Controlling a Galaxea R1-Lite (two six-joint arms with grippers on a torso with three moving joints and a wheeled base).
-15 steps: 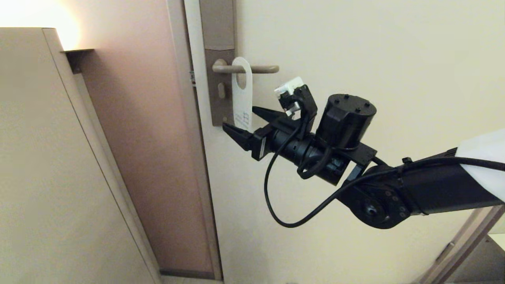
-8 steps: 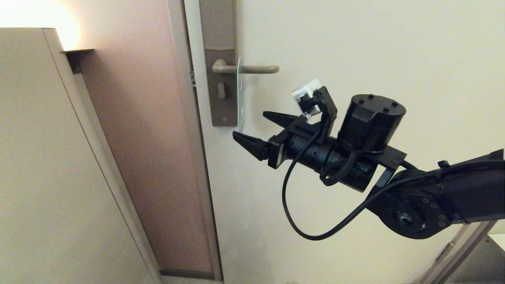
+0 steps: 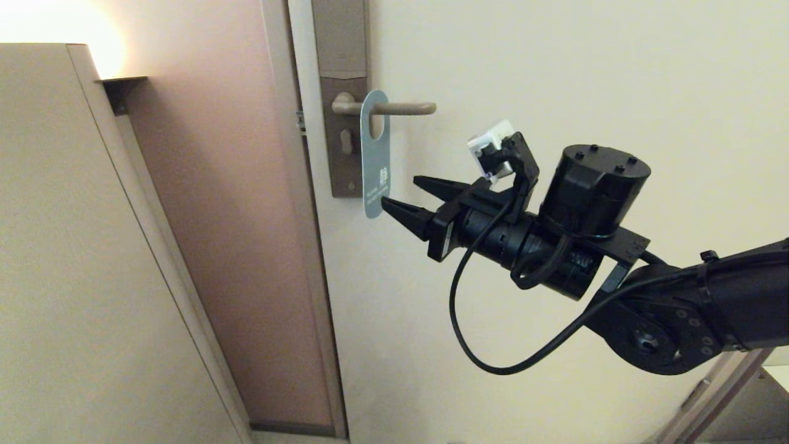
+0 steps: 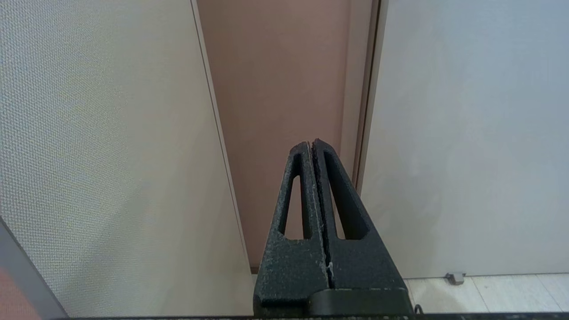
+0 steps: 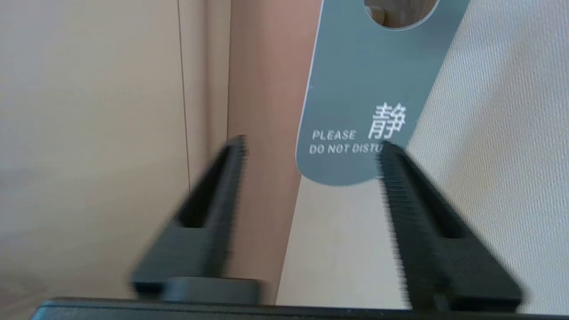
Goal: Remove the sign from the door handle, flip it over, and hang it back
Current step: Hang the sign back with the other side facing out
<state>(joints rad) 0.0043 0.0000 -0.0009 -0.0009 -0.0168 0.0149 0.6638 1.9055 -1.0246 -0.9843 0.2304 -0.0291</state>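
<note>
The sign is seen hung on the door handle, blue face outward, the right claw spread empty beside it, so little appears left.

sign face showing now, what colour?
Blue-grey with white lettering on the sign; clearest in the right wrist view.

My right arm is matte black, its round joint housing ringed with small screws, and a thick cylindrical black motor cap bearing four screw heads sits at about twelve o'clock above the wrist. A small white camera block is clipped beside that cap, and a black cable droops from it in a long loop toward six o'clock. My right gripper and left gripper share rough black tapering fingers, the left's with long slots.
</note>
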